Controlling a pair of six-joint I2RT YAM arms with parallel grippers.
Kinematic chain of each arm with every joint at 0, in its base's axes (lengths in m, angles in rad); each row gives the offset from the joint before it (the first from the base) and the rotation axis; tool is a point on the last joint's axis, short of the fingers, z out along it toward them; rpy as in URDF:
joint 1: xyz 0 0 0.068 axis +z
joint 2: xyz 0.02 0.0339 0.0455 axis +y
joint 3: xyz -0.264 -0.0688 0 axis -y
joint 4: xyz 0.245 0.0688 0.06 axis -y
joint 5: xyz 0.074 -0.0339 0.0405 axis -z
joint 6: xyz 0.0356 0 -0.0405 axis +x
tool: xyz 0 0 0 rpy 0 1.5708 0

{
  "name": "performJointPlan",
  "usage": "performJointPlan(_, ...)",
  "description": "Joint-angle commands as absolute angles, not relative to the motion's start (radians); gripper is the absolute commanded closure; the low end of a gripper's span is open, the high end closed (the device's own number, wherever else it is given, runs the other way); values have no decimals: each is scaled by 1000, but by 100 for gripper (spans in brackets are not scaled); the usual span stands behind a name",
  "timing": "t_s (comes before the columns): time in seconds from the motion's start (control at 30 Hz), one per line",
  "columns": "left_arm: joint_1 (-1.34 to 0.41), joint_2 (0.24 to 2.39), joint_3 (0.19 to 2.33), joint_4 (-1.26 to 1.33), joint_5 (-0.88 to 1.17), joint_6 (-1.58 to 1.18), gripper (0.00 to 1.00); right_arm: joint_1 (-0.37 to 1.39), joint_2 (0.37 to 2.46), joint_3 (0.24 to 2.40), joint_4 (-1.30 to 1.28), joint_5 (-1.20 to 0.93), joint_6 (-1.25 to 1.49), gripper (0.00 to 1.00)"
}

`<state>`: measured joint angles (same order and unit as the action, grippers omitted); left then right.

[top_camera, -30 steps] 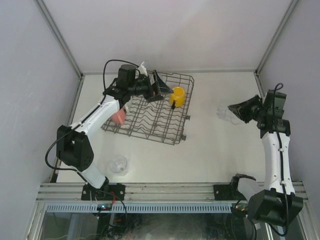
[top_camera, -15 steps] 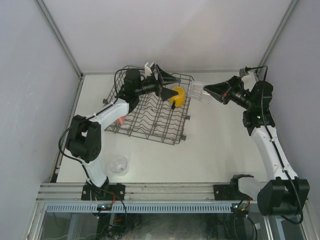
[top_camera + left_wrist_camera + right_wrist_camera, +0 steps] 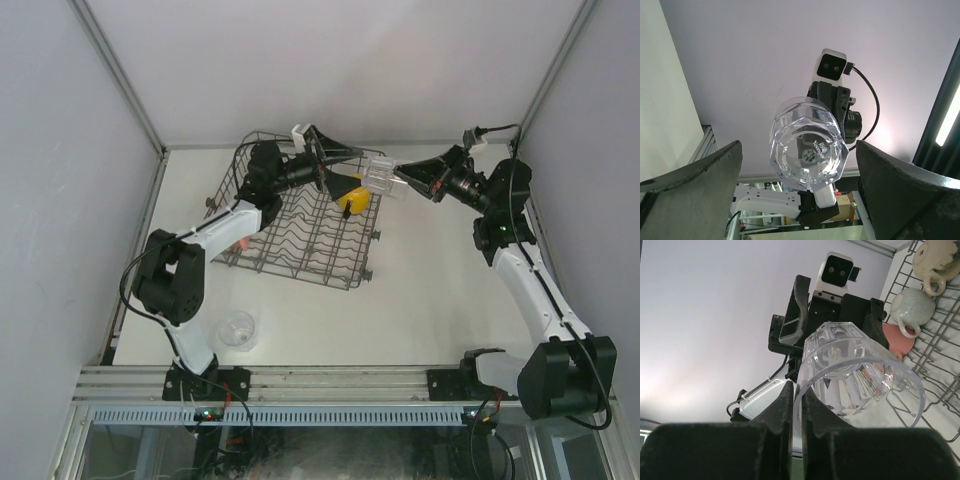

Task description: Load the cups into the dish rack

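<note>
1 clear tumbler [image 3: 381, 177], pinched in right pincer [image 3: 400, 178], faces spread left pincer [image 3: 360, 167].

- The clear tumbler [image 3: 860, 375] clamped by its rim in the right pincer [image 3: 397, 180] is transparent and faceted, glass or clear plastic, and glossy with bright glints.
- The right pincer's fingers [image 3: 715, 450] are matt black with a faintly grainy skin. The left pincer [image 3: 345, 168], spread wide around the tumbler's base, has the same dull black finish.
- Under the left pincer, the dish rack [image 3: 300, 245] is thin dark-grey wire, smooth-coated.
- Past the right pincer, the white mug [image 3: 910, 305] and the tan mug [image 3: 940, 257] look glazed, with a soft shine.
- The table [image 3: 430, 290] below both pincers is pale and matt.
</note>
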<state>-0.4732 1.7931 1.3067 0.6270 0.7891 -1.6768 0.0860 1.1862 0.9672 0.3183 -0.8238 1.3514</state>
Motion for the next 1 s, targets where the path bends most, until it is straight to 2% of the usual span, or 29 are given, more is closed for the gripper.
performJointPlan(0.0,-513,1746,1281,681,801,-1701,3,106,1191,986,418,-804,1368,100)
performJointPlan(0.23,-531,1735,1330,601,808,-1638,3,142,1214,991,417,-789,1359,100)
performJointPlan(0.3,-533,1730,1333,597,809,-1633,7,148,1217,992,413,-784,1352,100)
performJointPlan(0.43,-535,1717,1321,588,804,-1623,21,153,1221,992,403,-782,1340,100)
performJointPlan(0.5,-536,1715,1320,588,804,-1620,32,157,1221,993,393,-779,1334,100)
performJointPlan(0.57,-536,1713,1320,588,802,-1620,52,162,1223,993,389,-777,1329,100)
performJointPlan(0.63,-535,1715,1323,588,804,-1620,61,165,1224,993,382,-778,1322,100)
performJointPlan(0.77,-533,1715,1328,580,801,-1610,87,168,1227,994,355,-775,1303,100)
performJointPlan(0.8,-529,1715,1330,573,799,-1600,91,168,1226,996,344,-774,1296,94)
performJointPlan(0.87,-516,1714,1337,542,796,-1574,99,164,1219,1000,309,-769,1271,73)
performJointPlan(0.9,-506,1712,1343,518,794,-1553,100,160,1215,1000,292,-766,1257,64)
performJointPlan(0.93,-495,1708,1349,481,791,-1525,100,154,1207,1001,264,-762,1235,50)
performJointPlan(0.97,-477,1705,1354,445,785,-1494,100,147,1198,1000,232,-759,1212,44)
